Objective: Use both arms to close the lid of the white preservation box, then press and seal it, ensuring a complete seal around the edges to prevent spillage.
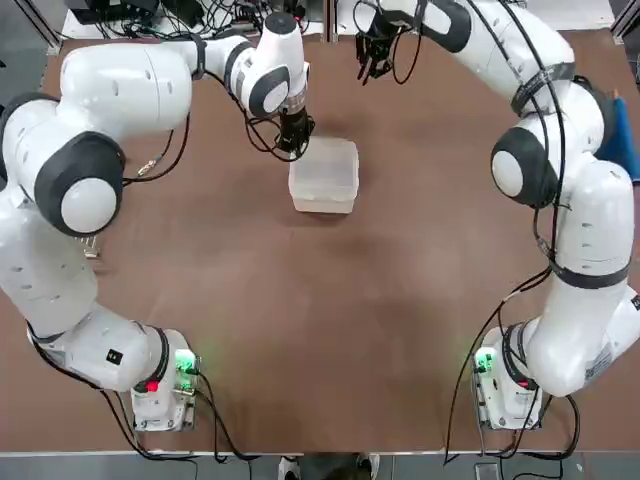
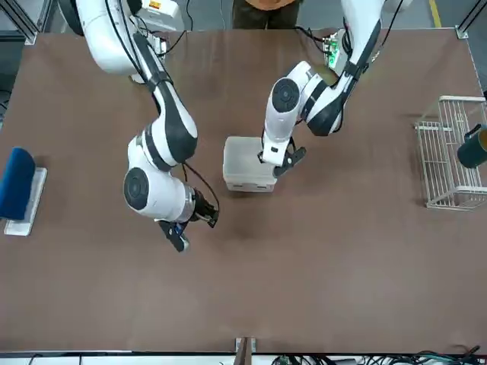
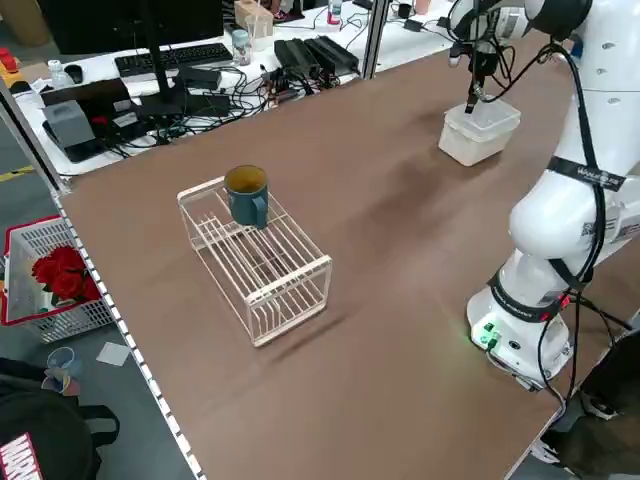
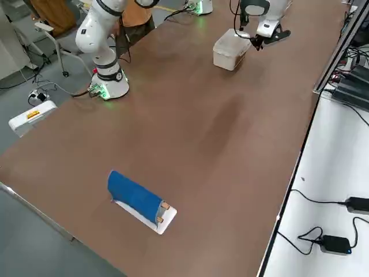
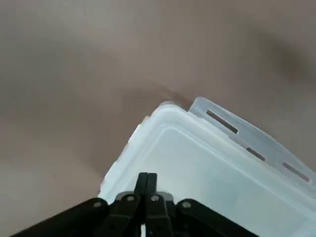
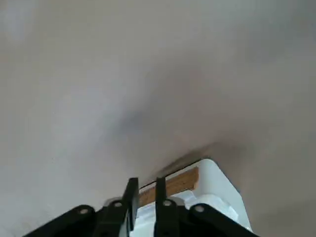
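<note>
From above, the white preservation box (image 1: 324, 175) stands on the brown table (image 1: 330, 330) toward its far side, with the lid (image 1: 328, 166) already lying on it. The left gripper (image 1: 293, 133) hangs at the box's far left corner, its fingers pressed together. The right gripper (image 1: 374, 48) is well apart from the box, beyond it, with a small gap between its fingers.

From the front, the left gripper (image 2: 278, 163) seems to rest on the lid's edge, while the right gripper (image 2: 181, 232) hangs low over bare table.

In the left wrist view, the closed fingertips (image 5: 146, 183) sit on the lid (image 5: 207, 168) near one corner. I think a good press goes straight down, then corner by corner along the rim, with the right arm brought to the opposite edge so the box does not tip or slide.
</note>
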### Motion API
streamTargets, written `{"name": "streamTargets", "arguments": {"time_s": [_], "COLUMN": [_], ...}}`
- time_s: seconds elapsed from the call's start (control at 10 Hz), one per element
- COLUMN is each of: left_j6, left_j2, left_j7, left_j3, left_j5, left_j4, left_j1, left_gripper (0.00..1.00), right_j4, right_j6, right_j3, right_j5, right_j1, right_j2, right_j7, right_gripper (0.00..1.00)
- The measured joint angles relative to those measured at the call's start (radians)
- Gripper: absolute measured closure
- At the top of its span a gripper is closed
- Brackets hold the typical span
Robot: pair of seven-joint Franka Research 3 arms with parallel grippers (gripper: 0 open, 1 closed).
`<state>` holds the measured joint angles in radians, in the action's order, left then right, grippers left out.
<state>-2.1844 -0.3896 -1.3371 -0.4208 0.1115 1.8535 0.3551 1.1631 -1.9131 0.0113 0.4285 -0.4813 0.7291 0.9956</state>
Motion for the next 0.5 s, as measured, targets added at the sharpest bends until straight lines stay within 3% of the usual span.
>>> {"name": "streamTargets", "arguments": {"time_s": [0.1,0.5], "left_j6": [-0.017,-0.058], "left_j2": [-0.001,0.000], "left_j7": [0.000,-0.011], "left_j3": [0.000,-0.004], "left_j5": [0.000,0.028], "left_j4": [0.014,0.044], "left_j1": [0.000,0.000], "left_gripper": [0.99,0.99], "right_j4": [-0.002,-0.017], "right_j6": [-0.003,-0.036], "right_j3": [-0.020,-0.048], "right_j5": [-0.001,-0.001], "right_j1": [-0.008,-0.058], "right_j2": [0.010,0.106], "right_j7": [-0.026,-0.146], "right_gripper": [0.98,0.99]}}
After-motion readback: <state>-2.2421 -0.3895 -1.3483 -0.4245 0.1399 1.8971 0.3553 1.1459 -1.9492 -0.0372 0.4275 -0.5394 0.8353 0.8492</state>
